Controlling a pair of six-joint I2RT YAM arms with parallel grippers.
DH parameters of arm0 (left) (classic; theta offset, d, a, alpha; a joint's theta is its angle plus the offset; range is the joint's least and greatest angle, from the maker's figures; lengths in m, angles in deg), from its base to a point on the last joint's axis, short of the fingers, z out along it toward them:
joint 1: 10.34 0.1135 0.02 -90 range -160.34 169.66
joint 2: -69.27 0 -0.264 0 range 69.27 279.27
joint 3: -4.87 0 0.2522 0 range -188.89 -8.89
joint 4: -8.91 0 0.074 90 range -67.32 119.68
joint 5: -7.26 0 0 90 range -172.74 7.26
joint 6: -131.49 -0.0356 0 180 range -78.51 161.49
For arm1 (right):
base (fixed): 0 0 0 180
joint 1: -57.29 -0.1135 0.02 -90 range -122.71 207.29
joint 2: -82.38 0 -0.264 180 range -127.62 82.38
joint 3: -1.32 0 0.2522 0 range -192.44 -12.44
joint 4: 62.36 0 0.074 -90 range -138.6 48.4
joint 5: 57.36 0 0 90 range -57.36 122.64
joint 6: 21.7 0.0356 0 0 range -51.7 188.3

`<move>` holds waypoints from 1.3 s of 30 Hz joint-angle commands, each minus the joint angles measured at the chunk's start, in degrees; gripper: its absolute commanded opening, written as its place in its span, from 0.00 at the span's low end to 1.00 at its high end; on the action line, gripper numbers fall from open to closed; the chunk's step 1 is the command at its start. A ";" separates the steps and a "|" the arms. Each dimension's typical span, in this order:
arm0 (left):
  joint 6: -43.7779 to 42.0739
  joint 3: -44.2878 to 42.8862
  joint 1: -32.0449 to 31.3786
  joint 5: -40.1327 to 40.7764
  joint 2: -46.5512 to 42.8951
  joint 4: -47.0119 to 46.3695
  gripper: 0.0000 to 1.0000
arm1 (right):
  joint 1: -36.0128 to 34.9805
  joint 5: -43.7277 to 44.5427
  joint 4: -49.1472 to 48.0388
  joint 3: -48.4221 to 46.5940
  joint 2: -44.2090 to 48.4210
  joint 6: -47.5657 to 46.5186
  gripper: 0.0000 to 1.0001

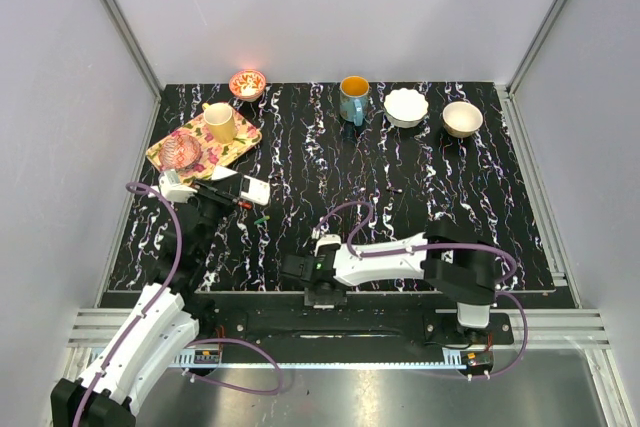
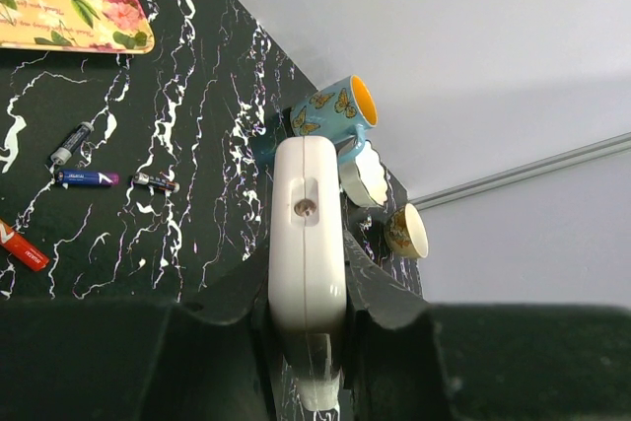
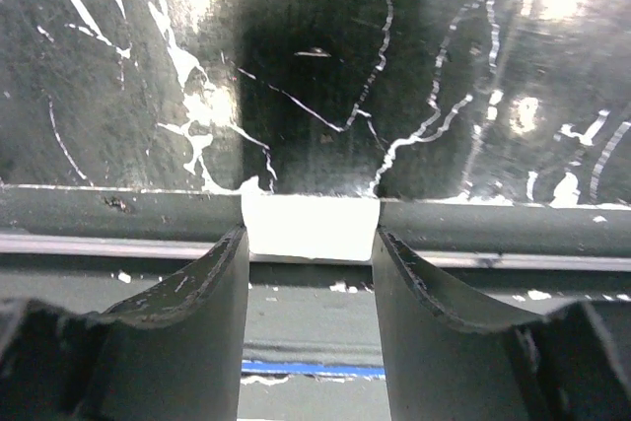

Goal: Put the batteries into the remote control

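**Item 1 – remote control** (image 2: 307, 234): white, plain back with one small screw facing the left wrist camera. It stands on edge, lifted off the bench (image 1: 400, 207), and is clamped between the two fingers of the left end effector (image 2: 308, 295). Its far end points towards the mugs and bowls. In the top view it sits at the left-centre of the bench, just beside the tray corner.

**Item 2 – batteries**, all loose on the bench and apart from the remote control, to the left of the left end effector in the wrist view:
- red battery (image 2: 22, 245), nearest the camera
- blue battery (image 2: 87, 177)
- grey-tipped battery (image 2: 71, 143)
- small dark battery (image 2: 156, 181), closest to the remote control

**Item 3 – right end effector** (image 3: 309, 241): low at the near edge of the bench, well apart from the remote control and batteries. Its fingers stand apart and a white piece (image 3: 311, 227) fills the gap at their tips. Whether it is gripped cannot be told.

**Item 4 – other stock:**
- floral tray (image 1: 165, 152) carrying a yellow cup (image 1: 220, 123)
- blue butterfly mug (image 2: 335, 110)
- white bowl (image 1: 406, 107)
- beige bowl (image 1: 462, 118)
- small patterned bowl (image 1: 247, 83)
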 commanded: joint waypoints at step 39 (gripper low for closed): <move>0.29 1.32 -2.44 -17.13 3.99 -5.13 0.00 | 42.22 4.95 -2.29 -17.74 -5.90 -25.03 0.23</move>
